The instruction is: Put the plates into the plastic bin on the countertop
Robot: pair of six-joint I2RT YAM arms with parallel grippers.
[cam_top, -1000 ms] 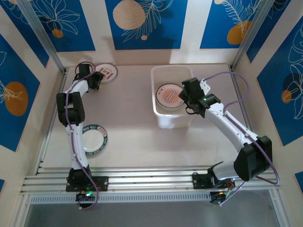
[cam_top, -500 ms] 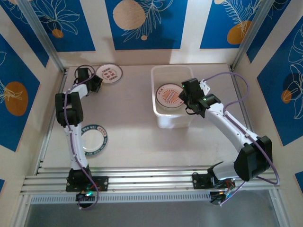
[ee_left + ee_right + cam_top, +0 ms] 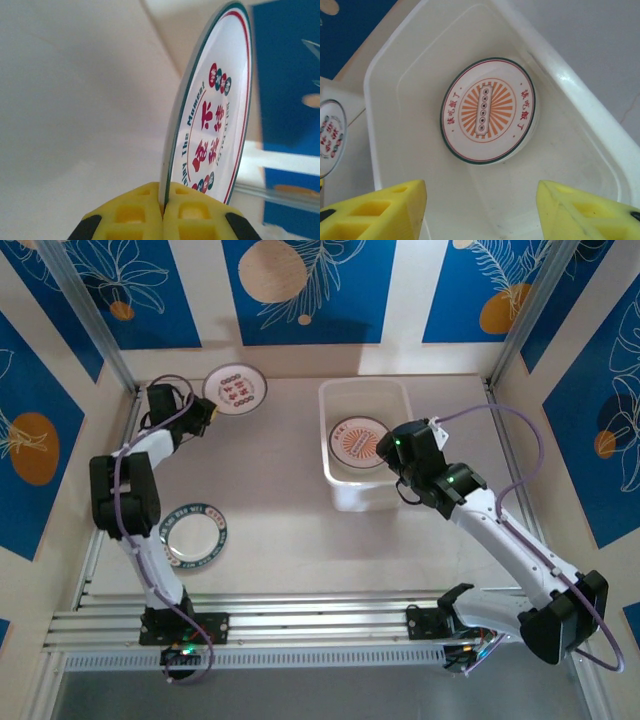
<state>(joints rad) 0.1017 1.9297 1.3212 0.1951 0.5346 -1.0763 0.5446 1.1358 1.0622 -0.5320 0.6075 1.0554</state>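
The left gripper (image 3: 162, 212) was clamped on the rim of a red-lettered plate (image 3: 215, 125) at the far-left corner of the countertop (image 3: 270, 490); the right gripper (image 3: 482, 202) hung with jaws wide above the bin (image 3: 580, 112), where an orange plate (image 3: 487, 110) lay flat; a green-rimmed plate (image 3: 195, 535) lay at the near left.

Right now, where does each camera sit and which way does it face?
Top external: fixed above and behind the bases, looking down on countertop, both arms and plastic bin.
Left wrist: on the left arm, facing the wall past the left gripper, shut on a red-and-green plate.
Right wrist: over the bin, looking down through the open right gripper at the orange plate.
Shared: top external and right wrist both show the orange plate.
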